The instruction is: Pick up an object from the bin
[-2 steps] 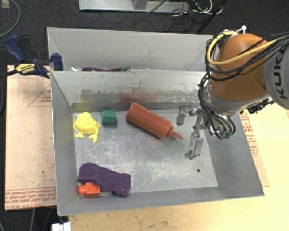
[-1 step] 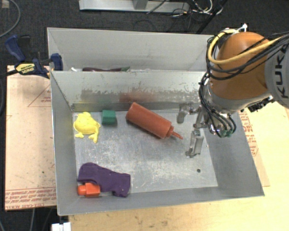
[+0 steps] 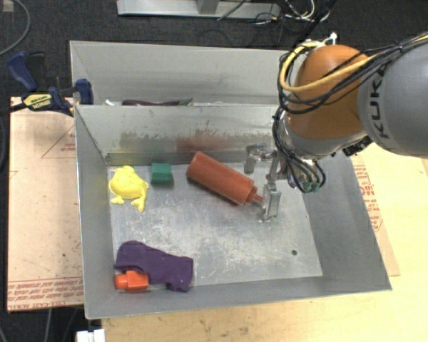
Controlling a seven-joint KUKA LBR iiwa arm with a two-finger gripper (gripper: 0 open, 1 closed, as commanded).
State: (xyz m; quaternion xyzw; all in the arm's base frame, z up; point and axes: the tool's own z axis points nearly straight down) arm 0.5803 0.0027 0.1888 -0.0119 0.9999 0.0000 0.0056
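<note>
A red-brown cylinder (image 3: 217,179) lies slantwise in the middle of the bin, near the back wall, its lower right end pointing at the gripper. My gripper (image 3: 260,193) hangs at that end with its two fingers spread wide, one finger (image 3: 251,161) above the cylinder's end and the other (image 3: 271,206) just below it. The cylinder's narrow tip sits between them, close to the lower finger, and the fingers are not closed on it. A small green block (image 3: 161,174) rests left of the cylinder.
A yellow soft toy (image 3: 128,187) lies by the left wall. A purple cloth-like thing (image 3: 157,264) with a small orange piece (image 3: 132,281) beside it lies in the front left corner. The arm's orange cover and cables hang over the bin's right side.
</note>
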